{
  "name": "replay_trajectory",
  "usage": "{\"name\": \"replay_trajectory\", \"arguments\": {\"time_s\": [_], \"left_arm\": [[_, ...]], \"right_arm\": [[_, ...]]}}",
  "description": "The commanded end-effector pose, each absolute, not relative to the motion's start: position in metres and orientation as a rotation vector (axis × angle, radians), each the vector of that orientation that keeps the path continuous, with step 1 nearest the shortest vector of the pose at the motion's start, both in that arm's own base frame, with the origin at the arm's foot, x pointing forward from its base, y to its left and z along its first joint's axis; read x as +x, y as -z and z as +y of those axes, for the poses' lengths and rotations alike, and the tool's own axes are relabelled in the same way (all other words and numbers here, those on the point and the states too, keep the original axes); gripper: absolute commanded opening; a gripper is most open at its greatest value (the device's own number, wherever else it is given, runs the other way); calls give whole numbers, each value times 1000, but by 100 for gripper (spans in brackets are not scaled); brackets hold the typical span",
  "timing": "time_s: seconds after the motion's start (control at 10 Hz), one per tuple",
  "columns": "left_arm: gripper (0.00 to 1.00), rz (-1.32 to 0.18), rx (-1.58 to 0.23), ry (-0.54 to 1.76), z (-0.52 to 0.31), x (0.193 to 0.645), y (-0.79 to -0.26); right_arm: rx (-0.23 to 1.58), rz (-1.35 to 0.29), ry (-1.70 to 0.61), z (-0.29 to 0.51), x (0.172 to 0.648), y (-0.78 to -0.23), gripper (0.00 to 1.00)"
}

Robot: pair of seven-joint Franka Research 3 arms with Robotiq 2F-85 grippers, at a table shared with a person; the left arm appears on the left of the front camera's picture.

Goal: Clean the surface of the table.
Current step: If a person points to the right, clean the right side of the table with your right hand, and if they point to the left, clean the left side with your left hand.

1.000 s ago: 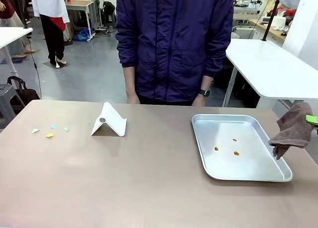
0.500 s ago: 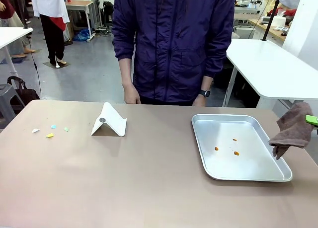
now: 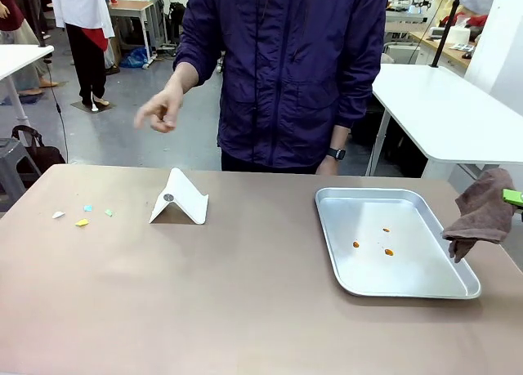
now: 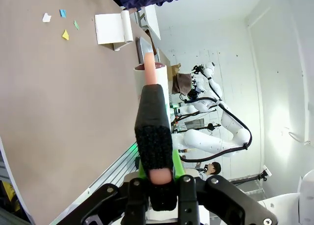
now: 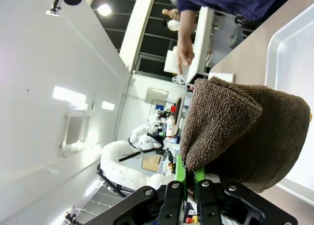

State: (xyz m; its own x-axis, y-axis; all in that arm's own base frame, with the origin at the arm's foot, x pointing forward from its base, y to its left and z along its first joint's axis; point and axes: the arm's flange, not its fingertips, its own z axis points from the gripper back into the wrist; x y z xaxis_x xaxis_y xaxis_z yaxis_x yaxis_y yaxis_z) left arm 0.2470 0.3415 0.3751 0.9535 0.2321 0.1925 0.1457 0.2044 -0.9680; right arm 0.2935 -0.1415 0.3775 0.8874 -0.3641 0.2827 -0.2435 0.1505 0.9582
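Four scraps (image 3: 82, 222), stand (image 3: 181, 202) and tray (image 3: 425, 270) dot the table (image 3: 245, 297); right fingers (image 5: 172, 198) clamp cloth (image 3: 484, 212), left fingers (image 4: 153, 132) a pink stick (image 4: 150, 73).

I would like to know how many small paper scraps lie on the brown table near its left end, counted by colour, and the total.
White scrap: 1
Blue scrap: 1
Green scrap: 1
Yellow scrap: 1
Total: 4 scraps on the table
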Motion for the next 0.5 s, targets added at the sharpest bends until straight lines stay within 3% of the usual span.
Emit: {"name": "replay_trajectory", "arguments": {"time_s": [0.0, 0.4], "left_arm": [[6, -328, -1387, -55, 341, 244, -379], [6, -328, -1387, -55, 341, 244, -379]], "right_arm": [[1443, -514, 105, -140, 296, -380, 0], [1443, -514, 105, -140, 296, -380, 0]]}}
